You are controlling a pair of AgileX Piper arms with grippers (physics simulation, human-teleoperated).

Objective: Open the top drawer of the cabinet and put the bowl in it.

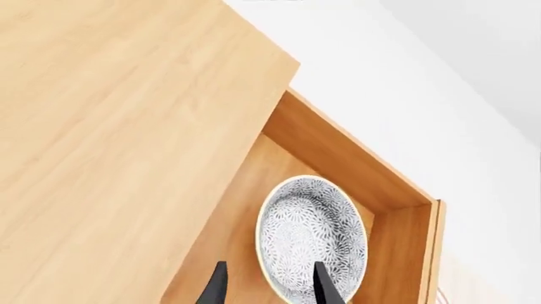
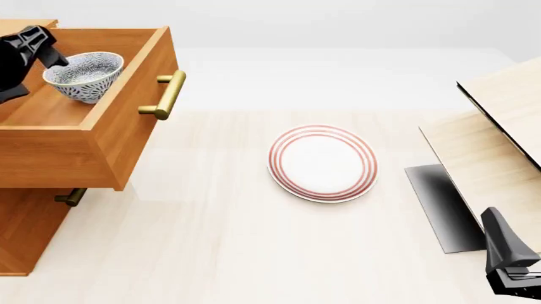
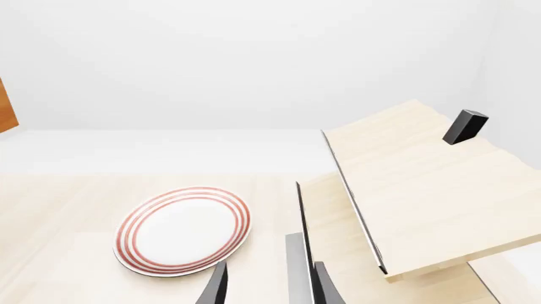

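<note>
No brand, label or writing could be read on anything.

Surface (image 2: 220, 253): pale light wood, faint grain, under even light. Plain white wall behind; nothing else of the room showed.

Count:
- One cabinet (image 2: 25, 228), orange-brown wood, at far left of the front view. Two brass bar handles visible; the left side was cut off by the frame.
- One top drawer (image 2: 127, 120), pulled well out, its brass handle (image 2: 165, 95) facing the middle of the surface.
- One bowl (image 2: 83, 76), white with dense grey-blue leaf pattern, upright inside the top drawer on its floor, near the back.
- One plate (image 2: 322, 163), flat, white, red-ringed, lying mid-surface, well apart from the cabinet.
- One pale light-wood structure (image 2: 498, 126) at right, slanted panels, a dark block on it in the right wrist view.

Left pincer (image 1: 267, 288): over the open drawer, fingers apart on either side of the bowl's near rim; whether they touched it, cannot tell.

Right pincer (image 3: 268, 286): low at near right, released, holding nothing, pointing toward the plate.
</note>
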